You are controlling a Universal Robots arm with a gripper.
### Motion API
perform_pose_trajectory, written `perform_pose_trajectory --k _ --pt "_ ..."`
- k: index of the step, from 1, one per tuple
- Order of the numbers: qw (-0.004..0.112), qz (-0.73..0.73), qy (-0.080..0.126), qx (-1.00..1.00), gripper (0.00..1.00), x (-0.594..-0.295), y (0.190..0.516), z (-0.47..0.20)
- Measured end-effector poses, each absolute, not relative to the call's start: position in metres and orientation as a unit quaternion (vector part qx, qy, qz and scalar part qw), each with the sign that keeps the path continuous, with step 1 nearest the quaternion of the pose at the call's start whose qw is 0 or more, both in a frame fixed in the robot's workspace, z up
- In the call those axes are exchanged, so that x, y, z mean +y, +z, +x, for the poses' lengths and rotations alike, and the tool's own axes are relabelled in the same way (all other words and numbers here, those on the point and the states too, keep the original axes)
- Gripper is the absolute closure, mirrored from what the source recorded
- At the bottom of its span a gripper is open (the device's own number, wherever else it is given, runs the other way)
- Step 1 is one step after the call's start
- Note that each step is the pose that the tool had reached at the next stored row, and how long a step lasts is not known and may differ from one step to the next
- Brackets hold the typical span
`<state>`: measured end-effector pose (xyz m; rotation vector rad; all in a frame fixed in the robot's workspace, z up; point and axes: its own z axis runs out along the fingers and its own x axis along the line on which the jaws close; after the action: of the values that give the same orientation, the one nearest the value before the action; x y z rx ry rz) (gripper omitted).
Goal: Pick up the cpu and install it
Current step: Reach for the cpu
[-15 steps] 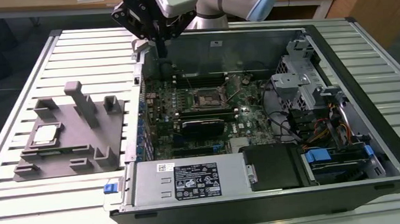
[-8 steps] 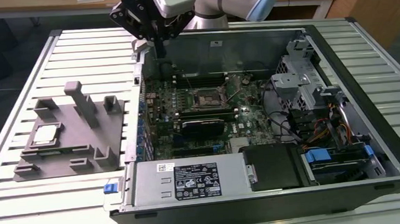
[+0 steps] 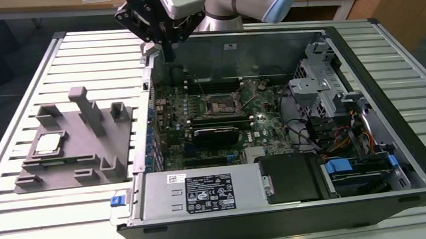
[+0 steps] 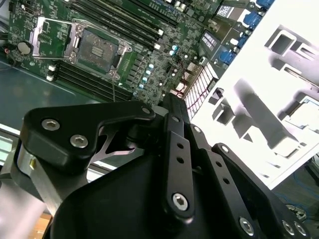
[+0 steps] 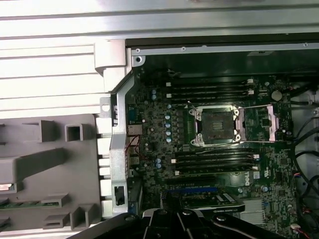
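Gripper poised over case edge; fingers shut, nothing seen held. Cpu seated in holder at 8 o'clock; socket pins could be bent by a skewed grasp.

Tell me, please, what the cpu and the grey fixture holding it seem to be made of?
The cpu: metal top, probably; it looks pale, silvery and smooth, with a darker rim. The grey fixture: likely moulded or printed plastic; uniform dull grey, blocky posts and pockets, no shine.

Exterior high; both wrist views overlook motherboard.
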<state>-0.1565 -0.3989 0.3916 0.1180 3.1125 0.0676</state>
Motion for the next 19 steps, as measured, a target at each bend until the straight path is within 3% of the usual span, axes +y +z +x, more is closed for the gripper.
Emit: perform_pose_trajectory --k 19 --pt "0.013 0.038 0.022 0.999 0.89 -0.3989 0.3911 -0.1637"
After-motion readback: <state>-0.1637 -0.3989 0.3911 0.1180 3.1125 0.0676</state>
